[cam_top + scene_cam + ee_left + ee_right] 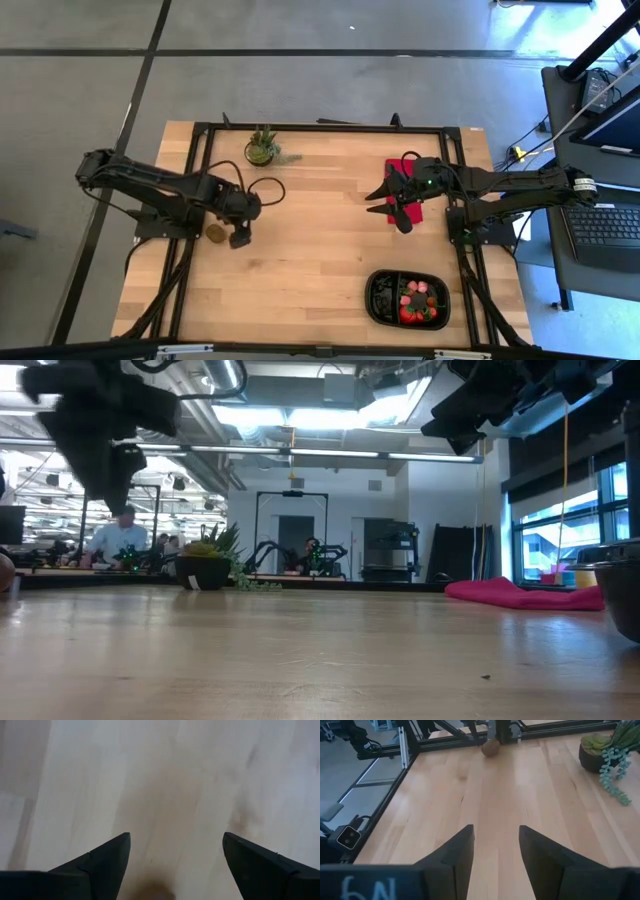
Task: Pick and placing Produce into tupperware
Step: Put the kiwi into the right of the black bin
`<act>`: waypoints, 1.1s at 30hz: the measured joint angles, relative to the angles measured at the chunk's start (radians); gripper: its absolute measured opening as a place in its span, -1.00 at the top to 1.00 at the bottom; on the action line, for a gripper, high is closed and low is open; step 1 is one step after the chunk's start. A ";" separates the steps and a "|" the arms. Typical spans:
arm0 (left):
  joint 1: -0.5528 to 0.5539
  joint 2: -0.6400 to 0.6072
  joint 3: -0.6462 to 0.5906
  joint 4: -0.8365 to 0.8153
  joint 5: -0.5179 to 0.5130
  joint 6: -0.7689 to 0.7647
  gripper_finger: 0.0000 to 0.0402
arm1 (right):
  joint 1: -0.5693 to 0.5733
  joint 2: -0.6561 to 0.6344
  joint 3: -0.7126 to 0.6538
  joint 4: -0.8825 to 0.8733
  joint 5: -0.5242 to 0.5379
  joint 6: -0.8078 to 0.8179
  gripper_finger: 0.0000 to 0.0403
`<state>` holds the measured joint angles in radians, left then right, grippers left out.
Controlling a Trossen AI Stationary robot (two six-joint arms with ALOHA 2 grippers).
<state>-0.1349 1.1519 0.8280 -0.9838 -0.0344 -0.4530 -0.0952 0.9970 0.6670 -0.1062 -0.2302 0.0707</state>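
Left gripper [238,237] hangs near the table's left edge with jaws wide and empty; the kiwi [215,233] lies just beside it, toward that edge, so this arm is far nearer. Its long axis cannot be made out. Right gripper [398,216], part open and empty, waits over the red cloth [400,170]. The tray [377,305] with the berries sits near the front right corner.
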 joint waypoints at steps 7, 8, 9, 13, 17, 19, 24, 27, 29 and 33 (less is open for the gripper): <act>-0.010 0.000 0.000 -0.060 0.022 0.085 -0.53 | 0.000 0.000 0.000 0.001 0.001 0.031 0.21; -0.013 0.000 0.000 -0.081 0.024 0.071 -0.53 | 0.000 0.000 0.000 0.001 0.001 0.031 0.21; -0.018 0.000 0.000 -0.104 0.025 0.065 -0.53 | 0.000 0.000 0.000 0.001 0.001 0.031 0.21; -0.054 0.000 0.000 -0.168 0.023 0.054 -0.53 | 0.000 0.000 0.000 0.002 0.001 0.032 0.21; -0.074 0.000 0.000 -0.166 -0.015 0.044 -0.53 | 0.000 0.001 0.000 0.003 0.001 0.029 0.21; -0.076 0.000 0.000 -0.165 -0.015 0.043 -0.53 | 0.000 0.001 0.000 0.003 0.002 0.029 0.21; -0.075 0.000 0.000 -0.141 -0.015 0.043 -0.53 | 0.000 0.001 0.000 0.003 0.002 0.028 0.21; -0.075 0.000 0.000 -0.130 -0.015 0.041 -0.53 | 0.000 0.001 0.000 0.003 0.002 0.026 0.21; -0.075 0.000 0.000 -0.124 -0.016 0.041 -0.53 | 0.000 0.001 0.000 0.002 0.002 0.025 0.21; -0.077 0.000 0.000 -0.143 -0.006 0.058 -0.53 | 0.000 0.001 0.000 0.002 0.002 -0.001 0.21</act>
<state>-0.2119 1.1519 0.8280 -1.1273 -0.0407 -0.3951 -0.0948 0.9977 0.6670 -0.1043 -0.2279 0.0693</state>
